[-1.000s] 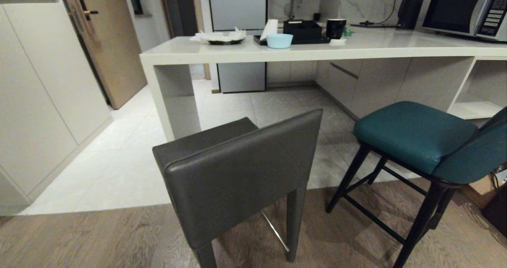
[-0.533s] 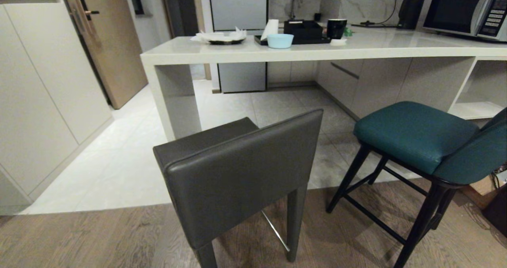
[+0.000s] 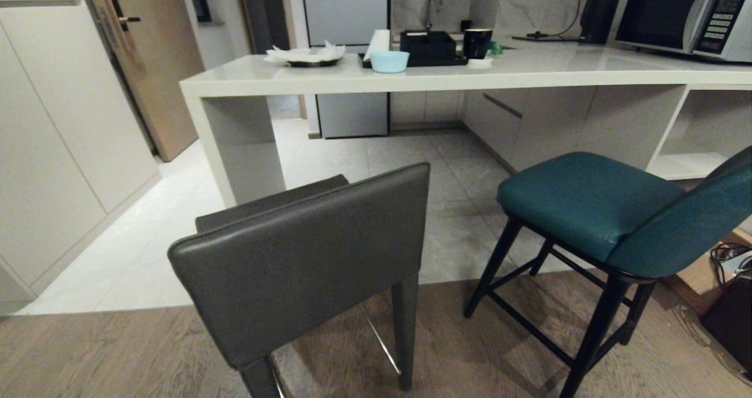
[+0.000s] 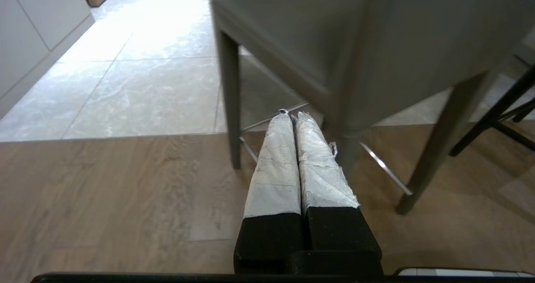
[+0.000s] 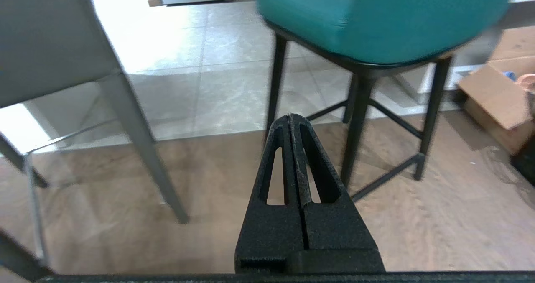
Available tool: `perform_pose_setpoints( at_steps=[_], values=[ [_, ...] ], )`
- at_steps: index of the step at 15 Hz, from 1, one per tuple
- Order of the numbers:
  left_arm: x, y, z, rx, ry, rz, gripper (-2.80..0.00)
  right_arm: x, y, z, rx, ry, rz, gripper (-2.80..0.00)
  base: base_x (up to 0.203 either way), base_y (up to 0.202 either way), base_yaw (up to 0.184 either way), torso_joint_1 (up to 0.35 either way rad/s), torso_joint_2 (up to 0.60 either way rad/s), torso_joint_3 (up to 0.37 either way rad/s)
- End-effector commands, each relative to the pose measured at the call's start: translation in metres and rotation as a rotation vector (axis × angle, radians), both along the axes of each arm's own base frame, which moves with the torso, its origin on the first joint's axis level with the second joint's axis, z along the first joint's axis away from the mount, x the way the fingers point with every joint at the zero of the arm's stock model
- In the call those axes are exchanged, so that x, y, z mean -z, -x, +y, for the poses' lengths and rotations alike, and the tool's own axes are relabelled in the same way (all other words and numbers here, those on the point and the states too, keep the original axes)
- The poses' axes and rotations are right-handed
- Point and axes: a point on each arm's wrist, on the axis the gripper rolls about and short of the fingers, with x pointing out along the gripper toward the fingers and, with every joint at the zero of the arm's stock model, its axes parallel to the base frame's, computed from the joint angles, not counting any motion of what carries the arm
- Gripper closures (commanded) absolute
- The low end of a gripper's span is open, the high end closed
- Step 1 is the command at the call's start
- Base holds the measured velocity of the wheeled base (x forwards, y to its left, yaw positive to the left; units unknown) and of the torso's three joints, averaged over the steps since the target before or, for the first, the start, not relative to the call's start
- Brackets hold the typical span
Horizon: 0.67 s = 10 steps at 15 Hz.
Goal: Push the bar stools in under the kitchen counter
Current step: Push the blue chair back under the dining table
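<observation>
both stools are out from the long cream-white speckled stone kitchen counter (image 3: 446, 77), neither tucked yet. step in hand looks like the approach, no contact with anything.

boxy dark grey leather bar stool (image 3: 305, 263) stands nearest, back panel toward the robot, seat facing the counter's left end near the pale support panel (image 3: 238, 145), rear legs on the wood floor at the tile edge. teal leather bar stool with curved back and thin black legs (image 3: 593, 207) stands to its right, well apart from it, angled, seat pointing toward the middle of the counter.

left gripper (image 4: 291, 116) clenched, white-wrapped fingers pressed together, empty, low and just behind the grey stool's rear leg. right gripper (image 5: 290, 118) clenched too, empty, low behind the teal stool, not touching.

next, my read: grey stool first. it needs a flat push on the back panel, straight toward the gap under the slab. teal one needs squaring up before pushing. the wood-to-tile seam could snag legs.
</observation>
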Motion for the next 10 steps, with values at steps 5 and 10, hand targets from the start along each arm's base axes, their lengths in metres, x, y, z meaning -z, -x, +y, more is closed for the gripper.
perform_pose_setpoints(
  at_steps=[5, 10],
  values=[
    [0.0000, -0.0001, 0.0000, 0.000, 0.000, 0.002, 0.00, -0.0001, -0.0001, 0.0000, -0.001, 0.000, 0.001, 0.00, 0.000, -0.192, 0.003, 0.002, 0.00, 0.003],
    [0.0000, -0.0001, 0.0000, 0.000, 0.000, 0.002, 0.00, -0.0001, -0.0001, 0.0000, 0.000, 0.000, 0.001, 0.00, 0.000, -0.192, 0.001, 0.002, 0.00, 0.003]
  ],
)
